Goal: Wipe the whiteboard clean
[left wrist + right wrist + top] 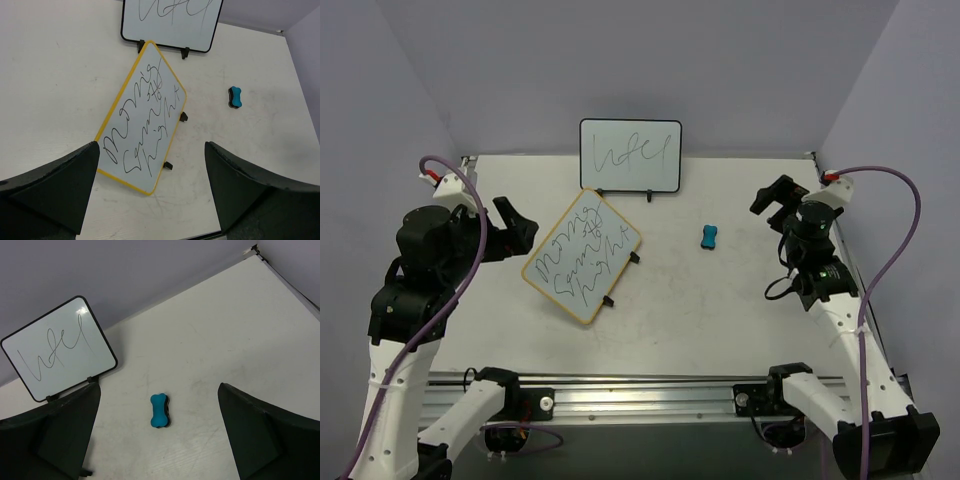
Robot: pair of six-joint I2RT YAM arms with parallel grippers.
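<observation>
The whiteboard [582, 255] has a tan-yellow frame and small black clip feet. It stands tilted and at a slant on the table left of centre, covered in dark handwriting, and also shows in the left wrist view [142, 125]. A blue bone-shaped eraser [709, 237] lies on the table to its right, seen in the left wrist view [235, 97] and right wrist view [159, 410]. My left gripper [515, 226] is open and empty, above the table left of the whiteboard [151, 146]. My right gripper [778, 202] is open and empty, right of the eraser and looking down on it [158, 387].
A black-framed whiteboard [630, 155] with one scribble line stands upright at the back centre, close behind the tilted board's far corner [170, 20] [57, 347]. Grey walls enclose the table on three sides. A metal rail [640, 395] runs along the near edge.
</observation>
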